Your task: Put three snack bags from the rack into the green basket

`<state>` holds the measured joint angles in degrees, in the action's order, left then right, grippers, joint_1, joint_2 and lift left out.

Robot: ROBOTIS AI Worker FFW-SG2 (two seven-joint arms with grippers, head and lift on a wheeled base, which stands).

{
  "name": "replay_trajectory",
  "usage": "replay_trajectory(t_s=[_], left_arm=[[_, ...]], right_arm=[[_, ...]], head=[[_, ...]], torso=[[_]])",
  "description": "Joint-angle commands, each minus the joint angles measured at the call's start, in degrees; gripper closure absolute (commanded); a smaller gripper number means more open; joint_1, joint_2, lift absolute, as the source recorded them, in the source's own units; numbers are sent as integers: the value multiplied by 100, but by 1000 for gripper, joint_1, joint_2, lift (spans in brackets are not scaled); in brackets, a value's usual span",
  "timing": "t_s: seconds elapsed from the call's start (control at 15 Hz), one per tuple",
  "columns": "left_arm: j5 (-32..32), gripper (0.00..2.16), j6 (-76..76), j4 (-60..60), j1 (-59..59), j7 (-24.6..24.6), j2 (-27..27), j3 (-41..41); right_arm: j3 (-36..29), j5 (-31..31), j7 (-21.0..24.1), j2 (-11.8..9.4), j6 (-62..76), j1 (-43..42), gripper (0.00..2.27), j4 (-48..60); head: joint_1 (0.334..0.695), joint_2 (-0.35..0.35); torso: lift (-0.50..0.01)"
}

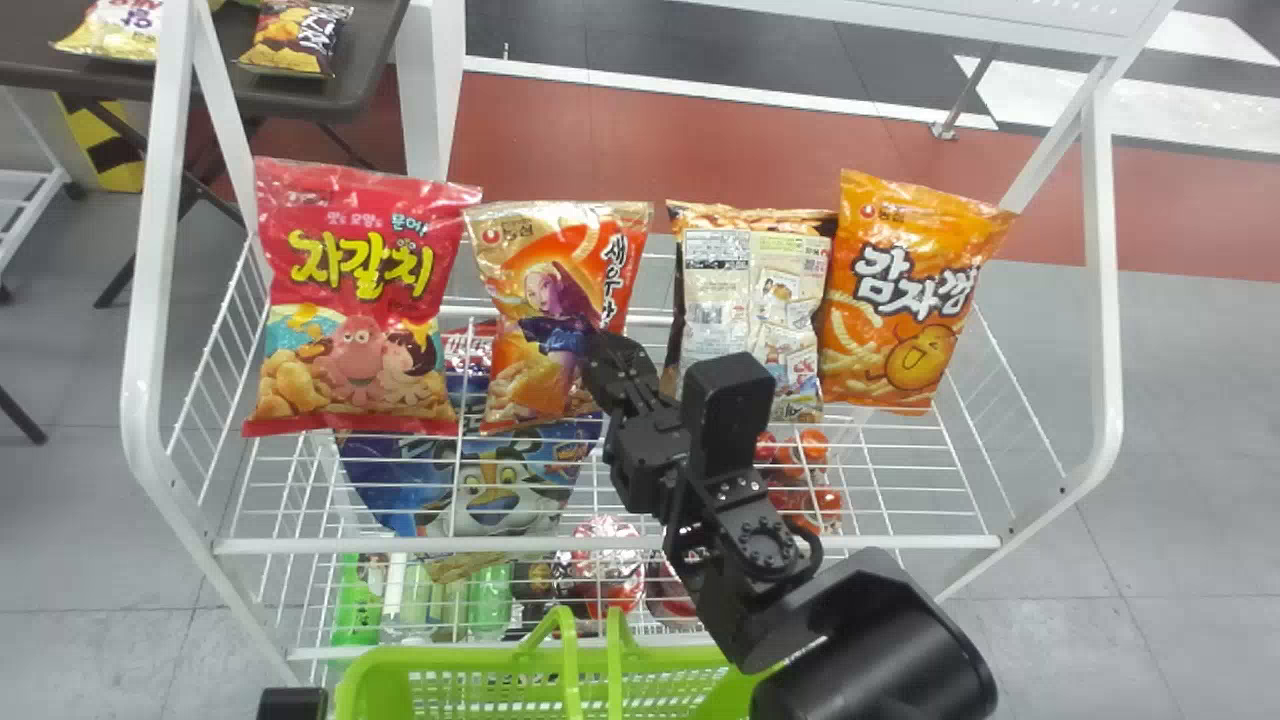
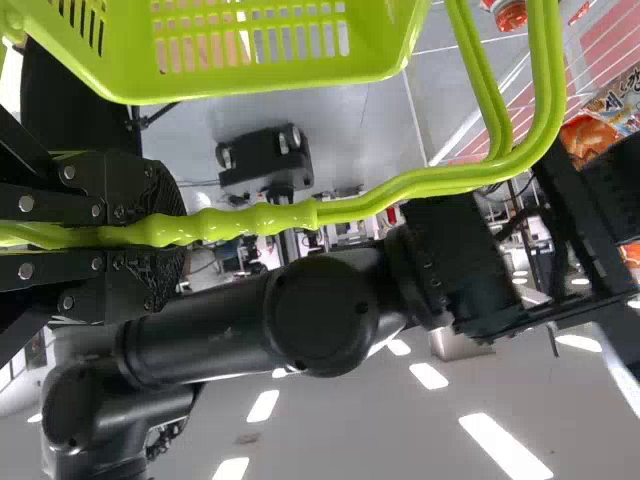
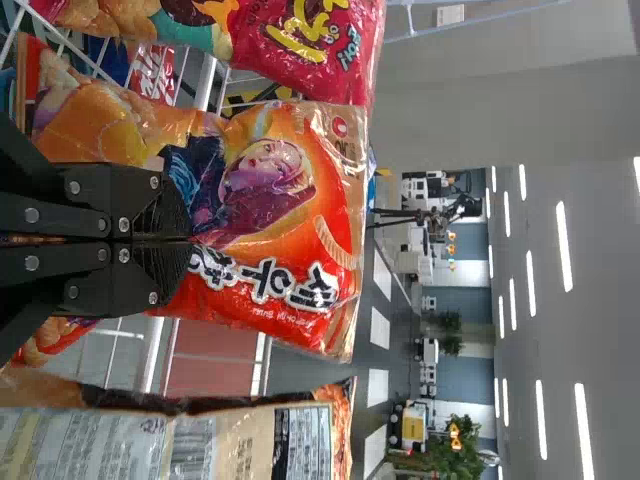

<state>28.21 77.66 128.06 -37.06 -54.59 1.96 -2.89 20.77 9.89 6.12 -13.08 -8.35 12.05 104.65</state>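
Note:
In the head view my right gripper (image 1: pixel 612 368) reaches over the rack to the orange shrimp snack bag (image 1: pixel 535 320), second from the left. The right wrist view has my right gripper (image 3: pixel 188 240) shut on the front of that bag (image 3: pixel 270 200), its pinched part hidden by the fingers. A red bag (image 1: pixel 355 300) stands left of it; a bag turned back-side out (image 1: pixel 752 310) and an orange potato bag (image 1: pixel 905 300) stand to the right. Below the rack's front is the green basket (image 1: pixel 480 655). My left gripper (image 2: pixel 165 238) is shut on the basket handle (image 2: pixel 270 218).
The white rack's upright (image 1: pixel 150 300) and front rail (image 1: pixel 600 545) frame the upper wire shelf. A blue bag (image 1: pixel 500 490) and bottles (image 1: pixel 490 600) lie lower down. A dark table (image 1: pixel 360 60) with more bags stands at the back left.

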Motion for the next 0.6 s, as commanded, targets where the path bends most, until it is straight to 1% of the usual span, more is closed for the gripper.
replay_trajectory(t_s=[0.0, 0.13, 0.27, 0.4, 0.47, 0.53], left_arm=[[-17, 2071, 0, -18, 14, 10, -3, -9], [-26, 2071, -18, -18, 23, 19, -3, -18], [-26, 2074, -18, -27, 32, 19, -3, -18], [-26, 2071, -18, -53, 41, 19, -3, -18], [-26, 2071, -18, -53, 41, 19, -3, -18], [-26, 2071, -18, -45, 41, 27, -3, -18]], right_arm=[[-117, 206, 3, -98, 12, 184, 1986, 293], [-231, 408, -181, -151, -23, 236, 1986, 433], [-231, 417, -199, -230, -23, 395, 1986, 697], [-231, 452, -287, -371, -269, 570, 1986, 1110], [-240, 487, -568, -432, -410, 658, 1986, 1286], [-275, 505, -735, -485, -603, 746, 1986, 1479]], head=[[695, -229], [695, -240], [695, -250], [695, -255], [695, -256], [695, -246]], torso=[[0], [0], [0], [0], [0], [0]])
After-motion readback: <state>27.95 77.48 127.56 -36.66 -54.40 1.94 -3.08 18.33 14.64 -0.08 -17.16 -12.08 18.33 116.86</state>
